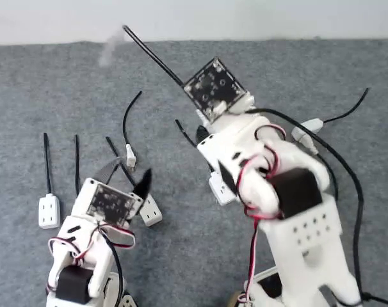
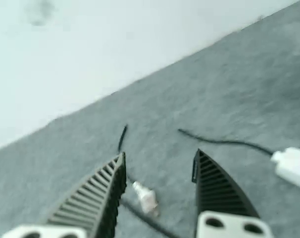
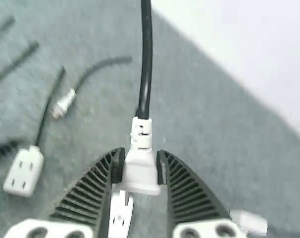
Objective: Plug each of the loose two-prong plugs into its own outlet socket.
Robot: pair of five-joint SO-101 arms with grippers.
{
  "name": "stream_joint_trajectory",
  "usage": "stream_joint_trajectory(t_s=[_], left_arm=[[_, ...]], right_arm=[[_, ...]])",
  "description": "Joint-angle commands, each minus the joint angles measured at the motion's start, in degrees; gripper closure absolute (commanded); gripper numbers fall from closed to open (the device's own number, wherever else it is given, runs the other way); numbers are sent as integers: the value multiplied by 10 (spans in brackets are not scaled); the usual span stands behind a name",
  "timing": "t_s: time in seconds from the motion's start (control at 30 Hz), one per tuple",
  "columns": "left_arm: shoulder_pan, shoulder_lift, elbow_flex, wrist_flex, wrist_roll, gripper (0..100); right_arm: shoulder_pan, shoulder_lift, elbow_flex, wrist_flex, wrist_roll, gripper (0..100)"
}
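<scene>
The right claw (image 3: 140, 152) is clenched on a white plug (image 3: 140, 174), apart from the socket (image 1: 150, 211), while the left claw (image 2: 160, 154) hangs released just beside that socket, a small plug (image 2: 146, 198) lying near.

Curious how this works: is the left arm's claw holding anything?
No, the left gripper is open, and the small white plug lies loose on the carpet beyond it.
</scene>
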Motion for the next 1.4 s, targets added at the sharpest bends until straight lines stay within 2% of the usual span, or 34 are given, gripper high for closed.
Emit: stream_joint_trajectory(t_s=[0.0, 0.13, 0.37, 0.57, 1.37], left_arm=[[108, -10, -59, 4, 8, 775], [164, -10, -97, 4, 7, 775], [211, -10, -171, 1, 8, 775], [207, -10, -183, -22, 7, 775], [195, -10, -120, -78, 11, 775]], right_arm=[[-46, -37, -33, -31, -4, 991], [-85, -43, -33, -30, -4, 991], [-127, -47, -48, -11, -4, 991], [-167, -48, -79, 36, -4, 991], [-186, -85, -84, 102, 8, 991]])
